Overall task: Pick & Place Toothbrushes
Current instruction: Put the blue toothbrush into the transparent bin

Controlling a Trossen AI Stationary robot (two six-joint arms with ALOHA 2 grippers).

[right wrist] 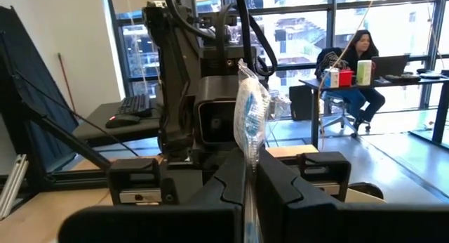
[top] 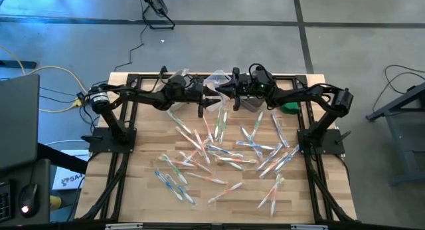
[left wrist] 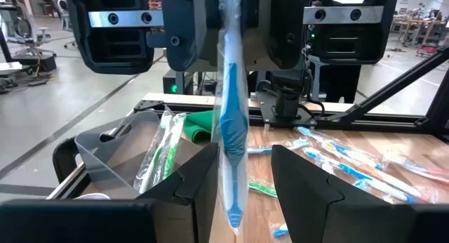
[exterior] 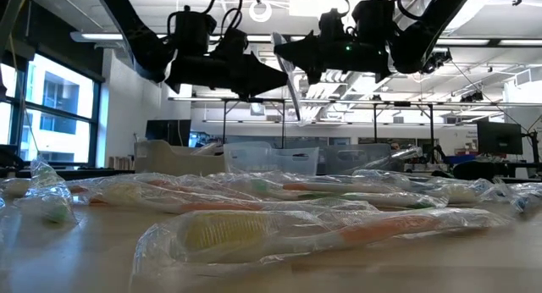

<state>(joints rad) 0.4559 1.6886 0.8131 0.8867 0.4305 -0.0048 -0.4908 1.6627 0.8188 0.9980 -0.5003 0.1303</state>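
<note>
Toothbrush (left wrist: 231, 123) pinched in right tool (right wrist: 247, 174), between left tool's (left wrist: 242, 174) parted fingers.

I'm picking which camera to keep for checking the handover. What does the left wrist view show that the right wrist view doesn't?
Only the left wrist view: a grey bin holding a green-handled wrapped toothbrush, a small green object, and loose toothbrushes on the table.

Only the right wrist view: a seated person at a desk, and a keyboard.

Both: one blue wrapped toothbrush hanging between the arms, pinched by the shut right tool; the left tool stands open around it.
</note>
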